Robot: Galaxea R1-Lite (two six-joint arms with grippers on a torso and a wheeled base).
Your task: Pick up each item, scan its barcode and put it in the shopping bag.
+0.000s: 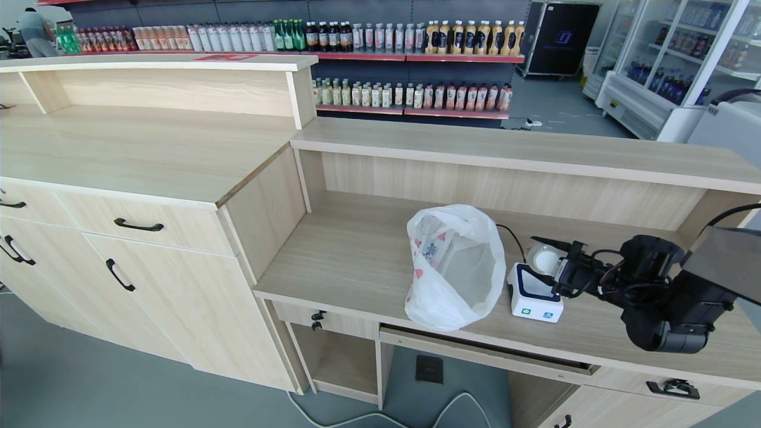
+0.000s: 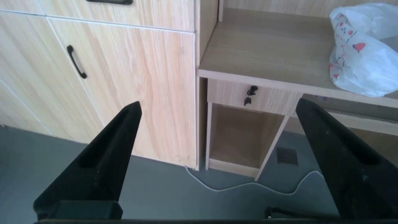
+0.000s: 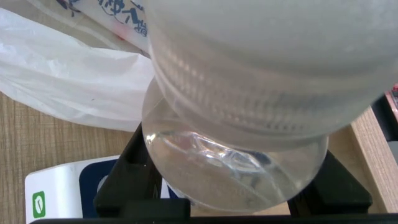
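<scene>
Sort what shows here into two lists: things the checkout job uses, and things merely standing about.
In use: bottle, clamped in the right gripper; scanner by it; shopping bag beside the scanner.
Standing about: drinks on the shelves; cupboard doors; glass-fronted fridges; left gripper, open, holding nothing.

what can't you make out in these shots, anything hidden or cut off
Barcode on the bottle: head view, the right pincer covers most of it; right wrist view is too close.
Contents of the shopping bag: head view, cloudy film blurs them.
Window of the scanner: right wrist view, the bottle blocks it.
</scene>
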